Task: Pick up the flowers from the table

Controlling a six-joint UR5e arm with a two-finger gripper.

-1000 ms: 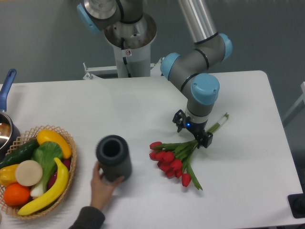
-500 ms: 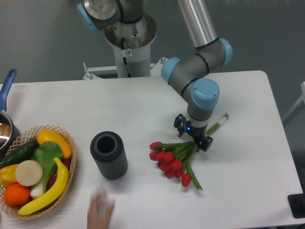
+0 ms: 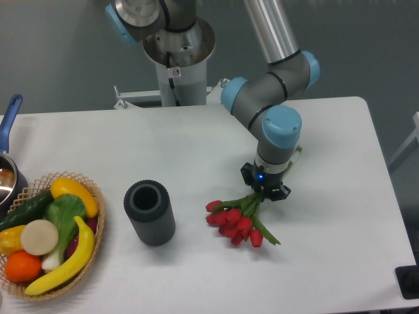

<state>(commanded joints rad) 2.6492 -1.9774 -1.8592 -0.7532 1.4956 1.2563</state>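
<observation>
Closest to me, at about eight o'clock on the white worktop (image 3: 340,216), sits a woven basket (image 3: 98,226) heaped with a banana, an orange, a cucumber and other fruit and vegetables. Just past it, toward the middle and a little left of centre, a dark ribbed cylinder (image 3: 150,213) stands upright with its open mouth facing up, well apart from the basket. To the right of that, near the centre and slightly toward five o'clock, the flowers (image 3: 237,221) spread their red heads in a cluster, a green leaf poking out toward four o'clock; the stems run up and back toward one o'clock. The gripper (image 3: 265,188) comes straight down over those stems, its jaws clenched around them just behind the blooms, and the stem ends show beyond the wrist beside its pale blue cap. Whether the blooms touch the surface or hang just above it I cannot tell. At the far left edge, around nine o'clock, a pot (image 3: 8,171) with a blue handle is partly cut off. Farther back, at eleven o'clock, a second arm hangs behind the far edge, with the silver tube of the working arm sloping down from the top edge of the picture to the wrist.
</observation>
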